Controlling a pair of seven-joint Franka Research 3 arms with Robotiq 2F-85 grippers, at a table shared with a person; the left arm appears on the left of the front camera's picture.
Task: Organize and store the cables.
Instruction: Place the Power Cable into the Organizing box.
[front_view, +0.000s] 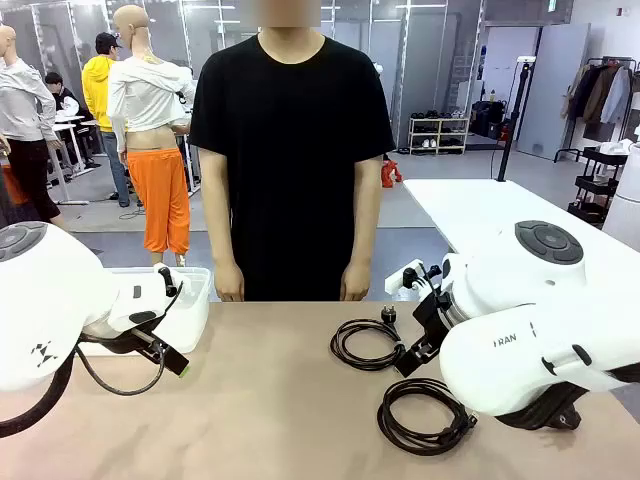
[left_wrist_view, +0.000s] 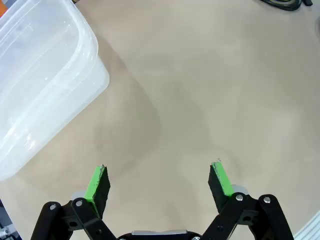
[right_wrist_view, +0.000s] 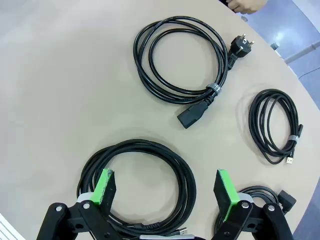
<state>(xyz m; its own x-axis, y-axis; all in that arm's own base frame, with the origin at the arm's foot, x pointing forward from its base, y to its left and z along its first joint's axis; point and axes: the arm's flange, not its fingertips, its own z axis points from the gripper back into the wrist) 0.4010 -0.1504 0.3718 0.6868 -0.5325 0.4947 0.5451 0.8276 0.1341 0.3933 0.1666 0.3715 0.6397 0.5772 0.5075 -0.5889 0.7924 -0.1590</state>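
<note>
Several black cables lie coiled on the tan table. In the right wrist view my right gripper (right_wrist_view: 165, 176) hangs open well above a thick coil (right_wrist_view: 100, 172), its green pads (right_wrist_view: 106, 185) over the loops without touching them. Farther off lie a power cable with a plug (right_wrist_view: 150, 75), a thinner coil (right_wrist_view: 260, 127) and part of another coil (right_wrist_view: 260, 192). The front view shows two coils (front_view: 365, 343) (front_view: 425, 415) beside the right arm (front_view: 540, 340). My left gripper (left_wrist_view: 160, 175) is open over bare table, holding nothing.
A clear plastic box (left_wrist_view: 75, 60) stands at the table's left, seen also in the front view as the box (front_view: 195, 300) beside the left arm. A person (front_view: 290, 150) stands at the far edge with hands hanging down. The table's rounded edge (right_wrist_view: 300, 85) lies past the cables.
</note>
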